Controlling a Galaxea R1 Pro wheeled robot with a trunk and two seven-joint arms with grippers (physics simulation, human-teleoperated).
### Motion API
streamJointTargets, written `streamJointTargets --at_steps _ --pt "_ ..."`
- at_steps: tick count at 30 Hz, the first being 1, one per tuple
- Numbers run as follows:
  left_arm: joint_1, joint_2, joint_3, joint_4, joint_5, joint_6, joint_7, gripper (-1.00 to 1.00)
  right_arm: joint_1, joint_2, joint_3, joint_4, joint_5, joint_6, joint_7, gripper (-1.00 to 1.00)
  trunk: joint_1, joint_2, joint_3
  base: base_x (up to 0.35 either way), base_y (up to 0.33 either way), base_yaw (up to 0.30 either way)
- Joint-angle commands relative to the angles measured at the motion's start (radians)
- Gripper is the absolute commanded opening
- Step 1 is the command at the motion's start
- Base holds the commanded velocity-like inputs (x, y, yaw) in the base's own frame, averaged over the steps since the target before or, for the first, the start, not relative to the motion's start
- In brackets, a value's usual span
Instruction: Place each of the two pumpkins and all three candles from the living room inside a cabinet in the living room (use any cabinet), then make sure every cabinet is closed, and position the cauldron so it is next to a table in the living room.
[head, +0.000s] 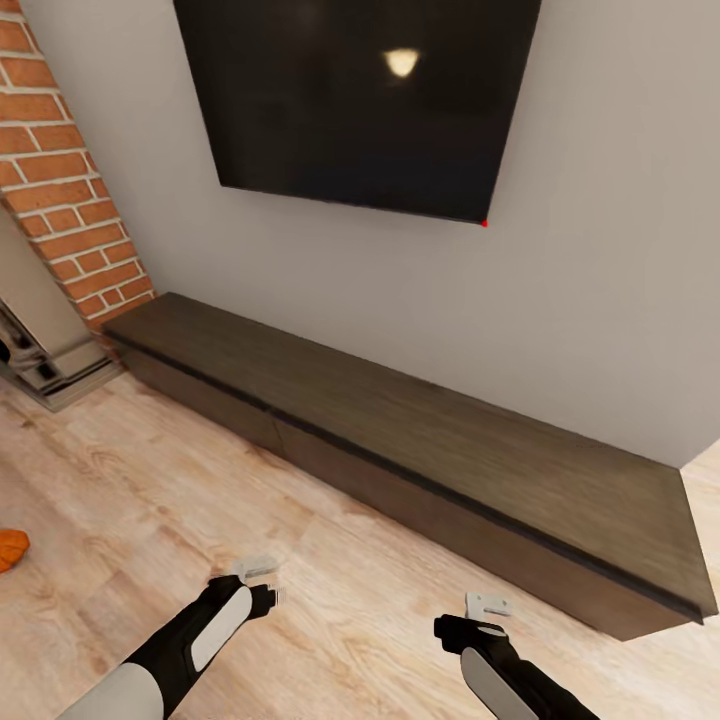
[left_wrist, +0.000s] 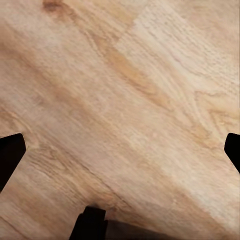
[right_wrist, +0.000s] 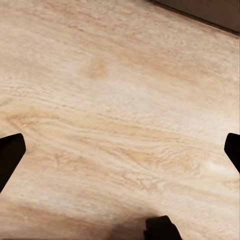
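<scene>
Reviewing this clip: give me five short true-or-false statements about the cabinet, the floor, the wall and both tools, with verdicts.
1. The long dark-brown wood cabinet has all visible front panels shut. True.
2. A round orange pumpkin sits on top of the cabinet. False: it lies on the light wood plank floor, at the head view's left edge.
3. The left tool holds a candle. False: its fingers are spread and empty over bare floor.
4. The right tool is open and empty. True.
5. A black flat screen hangs on the wall above the cabinet. True.
</scene>
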Motion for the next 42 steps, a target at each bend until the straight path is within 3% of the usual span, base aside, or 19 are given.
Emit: streamJointTargets --at_steps 1,9,13,16,34,38,42 --pt "-0.001 0.002 -0.001 -0.002 0.01 0.001 0.009 1.0 -0.001 -0.001 0.004 -0.002 -0.004 0.003 -0.007 1.0 -0.004 0.007 0.002 0.0 0.0 0.269" --pt "-0.001 0.002 0.053 0.022 0.012 0.003 0.007 1.0 -0.001 -0.001 0.005 0.032 0.001 0.0 -0.007 1.0 -0.035 0.063 0.02 0.0 0.0 0.269" --pt "-0.001 0.002 0.134 0.052 0.012 0.002 0.005 1.0 -0.001 -0.001 0.006 0.046 0.002 -0.003 -0.006 1.0 -0.05 0.091 0.029 0.0 0.0 0.269" --pt "-0.001 0.002 0.163 0.055 0.011 0.002 0.005 1.0 -0.001 0.0 0.007 0.047 0.002 -0.004 -0.006 1.0 -0.062 0.112 0.036 0.0 0.0 0.269" --pt "-0.001 0.003 0.174 0.057 0.01 0.002 0.005 1.0 -0.001 0.022 0.01 0.05 0.003 -0.004 -0.006 1.0 -0.131 0.238 0.078 0.0 0.0 0.269" --pt "-0.001 0.003 0.175 0.057 0.009 0.002 0.005 1.0 -0.001 0.025 0.044 0.05 0.003 -0.007 -0.005 1.0 -0.138 0.252 0.081 0.0 0.0 0.269" --pt "-0.001 0.002 0.175 0.057 0.008 0.002 0.005 1.0 -0.001 0.026 0.054 0.05 0.002 -0.013 -0.005 1.0 -0.138 0.252 0.078 0.0 0.0 0.269"
